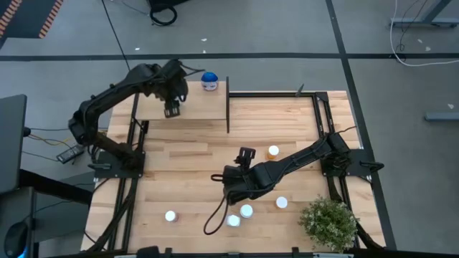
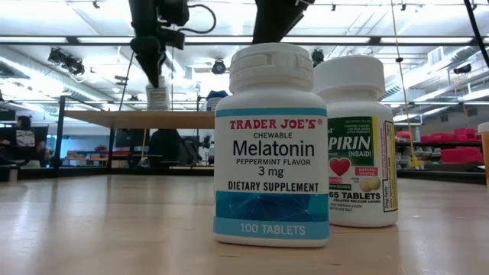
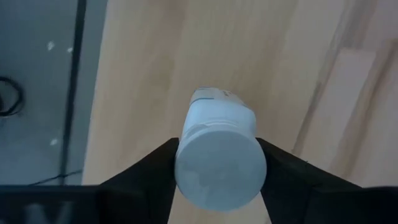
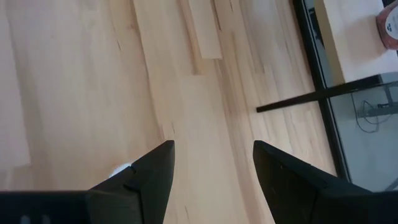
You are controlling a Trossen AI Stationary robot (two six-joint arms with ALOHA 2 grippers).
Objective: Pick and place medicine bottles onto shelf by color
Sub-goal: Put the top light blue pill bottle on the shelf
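Blue-topped bottle (image 1: 209,81) on the shelf (image 1: 197,107); five bottles on the table (image 1: 186,158) beside the plant (image 1: 328,223).

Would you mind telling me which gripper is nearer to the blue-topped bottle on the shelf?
The left. The left gripper is over the shelf, just beside the blue-topped bottle. The right gripper sits far off, over the tabletop's middle.

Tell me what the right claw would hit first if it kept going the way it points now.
Probably just the bare plank tabletop. The right claw is open and empty, and its wrist view shows only wood ahead between its fingers. The shelf's black frame lies off to one side; depth is hard to judge.
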